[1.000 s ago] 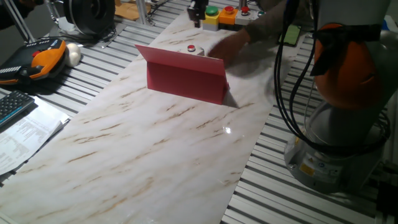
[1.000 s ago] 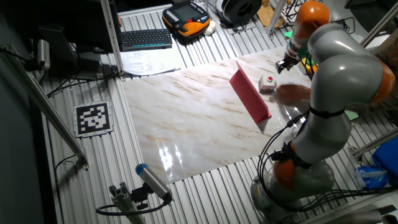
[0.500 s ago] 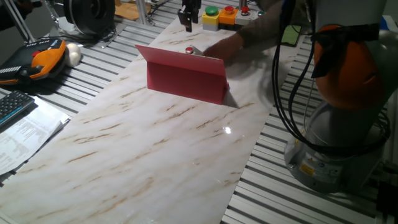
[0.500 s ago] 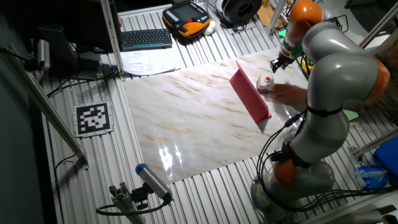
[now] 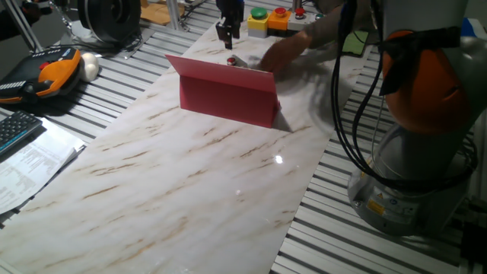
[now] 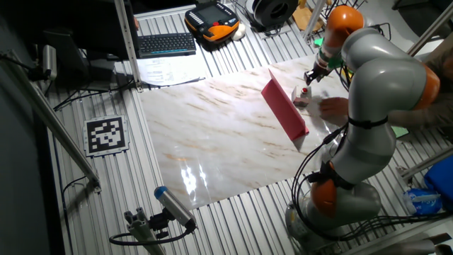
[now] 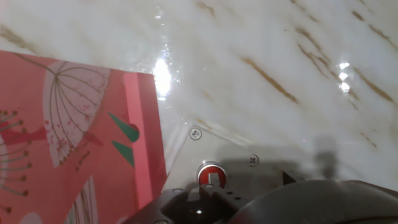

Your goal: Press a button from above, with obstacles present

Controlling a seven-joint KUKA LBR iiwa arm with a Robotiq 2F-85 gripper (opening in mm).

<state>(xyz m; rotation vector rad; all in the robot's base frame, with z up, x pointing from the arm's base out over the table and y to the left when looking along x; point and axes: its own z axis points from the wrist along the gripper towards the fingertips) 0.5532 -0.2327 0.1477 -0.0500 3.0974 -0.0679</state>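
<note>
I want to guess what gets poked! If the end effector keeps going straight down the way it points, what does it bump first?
Probably the button: the end effector hangs just above it, behind the red panel. Exact alignment is hard to judge.

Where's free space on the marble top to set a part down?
Free: the wide marble stretch between the red panel and the table's near edge. Crowded: behind the panel, where the button, the tool and a blurred hand sit.
</note>
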